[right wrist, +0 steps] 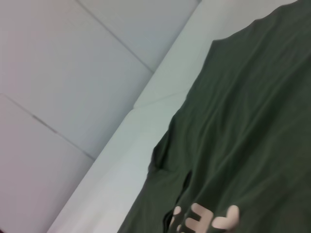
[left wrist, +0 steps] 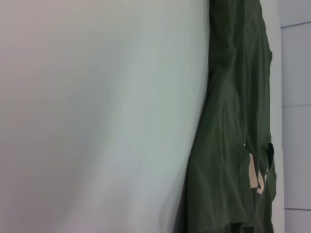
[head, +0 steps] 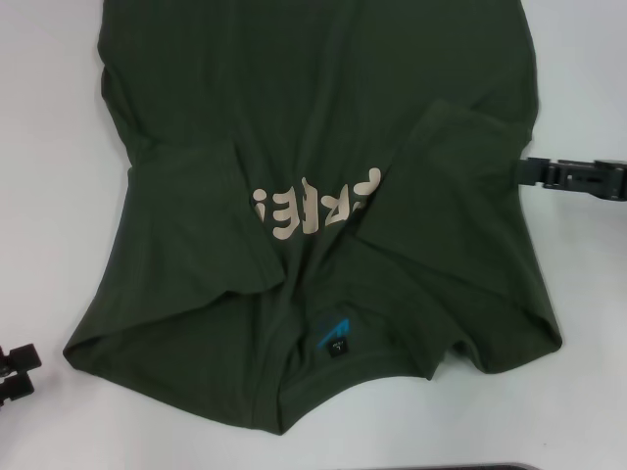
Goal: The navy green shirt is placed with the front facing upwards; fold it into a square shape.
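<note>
Olive-green, the navy green shirt lies across the white table, both sleeves folded inward; left gripper and right gripper flank it, the left part open, the right's finger state indiscernible.

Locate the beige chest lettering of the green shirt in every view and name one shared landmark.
Head view: beige lettering mid-frame, between both folded-in sleeves.
Left wrist view: a sliver of lettering at the shirt's far edge.
Right wrist view: lettering along the bottom edge.
Shared landmark: the navy green shirt on the white table.
</note>
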{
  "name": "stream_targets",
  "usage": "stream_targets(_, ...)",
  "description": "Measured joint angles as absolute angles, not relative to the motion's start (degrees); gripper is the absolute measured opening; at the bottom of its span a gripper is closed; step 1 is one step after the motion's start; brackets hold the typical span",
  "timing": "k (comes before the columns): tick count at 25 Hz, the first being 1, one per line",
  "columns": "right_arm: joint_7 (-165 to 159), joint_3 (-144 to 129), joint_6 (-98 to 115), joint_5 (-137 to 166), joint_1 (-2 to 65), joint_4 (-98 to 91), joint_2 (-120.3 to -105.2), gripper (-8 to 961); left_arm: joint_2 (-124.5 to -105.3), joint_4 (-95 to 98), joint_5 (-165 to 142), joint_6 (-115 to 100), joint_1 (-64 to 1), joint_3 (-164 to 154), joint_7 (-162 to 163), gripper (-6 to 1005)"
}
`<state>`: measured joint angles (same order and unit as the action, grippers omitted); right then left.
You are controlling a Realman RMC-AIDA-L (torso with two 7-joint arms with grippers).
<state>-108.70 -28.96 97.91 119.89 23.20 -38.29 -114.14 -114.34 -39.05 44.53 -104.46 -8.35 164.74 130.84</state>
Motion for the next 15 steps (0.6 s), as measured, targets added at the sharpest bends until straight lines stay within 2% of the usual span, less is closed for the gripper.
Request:
stream_targets(5, -108.38, -29.46, 96.41, 121.27, 25.9, -36.35, -114.38, 776, -114.33, -40.75, 46.05, -106.3, -6.48, 164.77, 130.67, 645)
stream_targets(9, -108.65, -29.11, 96.77, 120.86, 25.53, -36.09, -114.06, 776, -115.0, -43.08, 47.72, -108.46, -6.37, 164.79, 130.58, 652)
stream_targets(15, -108.78, -28.89, 98.11, 120.76, 25.13, -36.16, -113.87, 776, -115.0, -42.76, 49.12, -109.63, -6.78, 164.8, 129.61, 661)
